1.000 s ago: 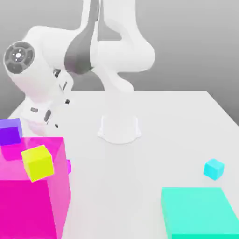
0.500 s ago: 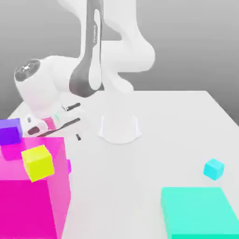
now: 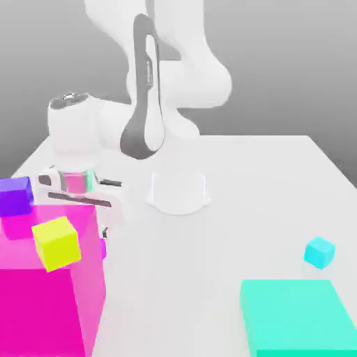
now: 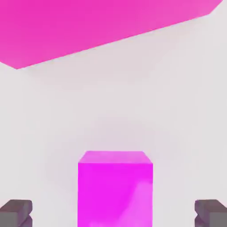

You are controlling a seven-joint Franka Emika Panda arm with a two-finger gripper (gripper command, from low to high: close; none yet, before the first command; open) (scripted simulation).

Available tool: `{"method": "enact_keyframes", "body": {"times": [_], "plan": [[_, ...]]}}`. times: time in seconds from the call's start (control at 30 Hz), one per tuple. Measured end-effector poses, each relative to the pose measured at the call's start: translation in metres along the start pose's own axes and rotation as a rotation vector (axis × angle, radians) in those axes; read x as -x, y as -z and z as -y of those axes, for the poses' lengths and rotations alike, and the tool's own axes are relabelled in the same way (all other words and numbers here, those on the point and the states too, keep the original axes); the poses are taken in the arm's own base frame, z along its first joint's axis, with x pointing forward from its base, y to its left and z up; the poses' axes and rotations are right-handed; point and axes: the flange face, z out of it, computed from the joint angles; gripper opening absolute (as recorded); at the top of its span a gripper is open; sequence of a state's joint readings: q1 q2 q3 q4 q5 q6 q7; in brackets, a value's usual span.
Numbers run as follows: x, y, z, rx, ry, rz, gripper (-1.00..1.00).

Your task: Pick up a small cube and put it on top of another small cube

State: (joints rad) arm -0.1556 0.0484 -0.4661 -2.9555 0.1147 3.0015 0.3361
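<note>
Gripper over the white table, fingers spread wide, clamped on nothing. Small magenta-violet cube on the table between the fingertips, untouched, near the huge pink block. Purple cube on top of that block at the exterior view's left.

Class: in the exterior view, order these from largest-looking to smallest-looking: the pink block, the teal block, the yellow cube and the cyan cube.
1. pink block
2. teal block
3. yellow cube
4. cyan cube

The yellow cube lies nearer the camera than the cyan one, so their true sizes may match.
</note>
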Motion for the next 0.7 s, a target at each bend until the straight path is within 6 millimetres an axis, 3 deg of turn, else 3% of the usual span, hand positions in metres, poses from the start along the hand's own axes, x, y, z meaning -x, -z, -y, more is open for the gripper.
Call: {"method": "enact_keyframes", "body": {"times": [0.23,0.27,0.5,0.7], "plan": [[0.002,-0.038,-0.004,0.0,-0.005,0.002,0.0],[0.003,-0.043,-0.005,0.0,-0.005,0.004,-1.0],[0.003,-0.044,-0.004,-0.002,-0.005,0.005,-1.0],[-0.001,-0.014,-0.002,0.002,-0.008,-0.001,-1.0]]}}
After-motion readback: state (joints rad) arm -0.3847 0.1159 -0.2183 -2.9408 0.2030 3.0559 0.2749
